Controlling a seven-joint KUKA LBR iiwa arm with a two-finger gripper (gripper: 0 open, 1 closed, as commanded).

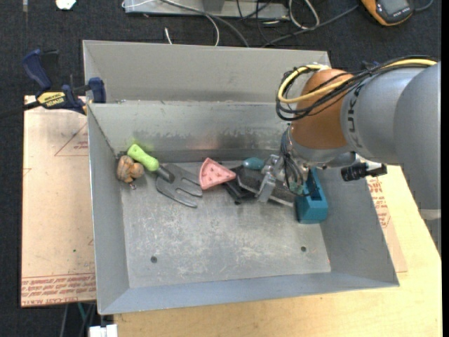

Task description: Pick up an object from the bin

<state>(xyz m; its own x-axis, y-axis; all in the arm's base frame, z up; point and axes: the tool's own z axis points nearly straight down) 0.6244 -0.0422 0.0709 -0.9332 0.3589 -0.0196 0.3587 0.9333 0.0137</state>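
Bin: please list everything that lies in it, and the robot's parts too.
bin: 1, grey metal, centre.
lumpy thing: 1, brown, far left corner.
fork-like tool: 1, grey with green handle, right of the lumpy thing.
triangular piece: 1, pink, middle of far wall.
rounded thing: 1, teal, far wall, left of gripper.
dark thing: 1, black, left of gripper.
block: 1, blue, right side, beside gripper.
gripper: 1, metal, low at the far right.
arm: 1, grey, orange wrist cover, from right.
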